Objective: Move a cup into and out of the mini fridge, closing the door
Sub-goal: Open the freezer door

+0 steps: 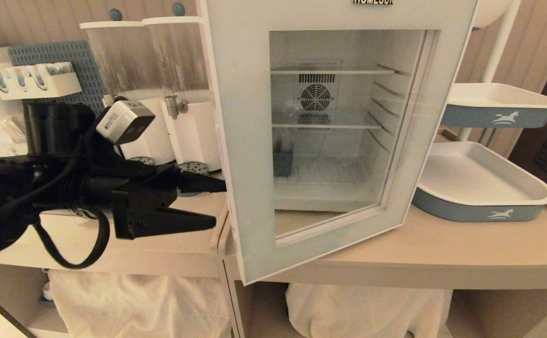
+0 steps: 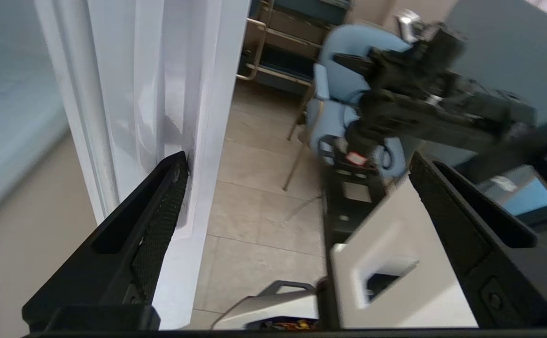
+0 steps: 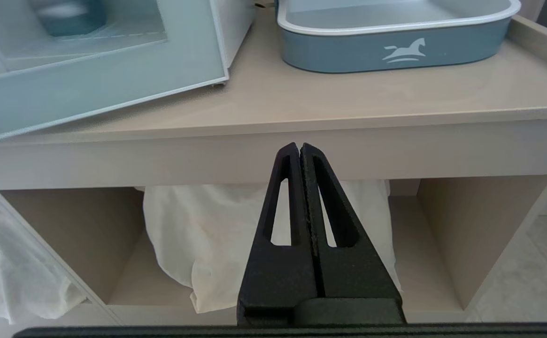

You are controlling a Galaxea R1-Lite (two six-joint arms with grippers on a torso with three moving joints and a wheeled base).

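Observation:
The mini fridge (image 1: 316,96) stands on the beige counter with its door (image 1: 240,141) swung partly open toward me. Through the glass, a small bluish cup (image 1: 282,162) stands dimly on the fridge floor at the left; the right wrist view shows the cup (image 3: 69,16) too. My left gripper (image 1: 218,203) is open and level beside the door's free edge. In the left wrist view this gripper (image 2: 297,157) holds nothing, and one finger (image 2: 160,225) lies against the door's white edge (image 2: 160,94). My right gripper (image 3: 300,146) is shut, empty and parked low before the counter's front.
Two clear drink dispensers (image 1: 160,70) stand left of the fridge behind my left arm. Blue-and-white trays (image 1: 480,188) sit at the right, one (image 1: 498,101) raised on a stand. White cloth bags (image 1: 127,305) fill the shelf under the counter (image 1: 442,253).

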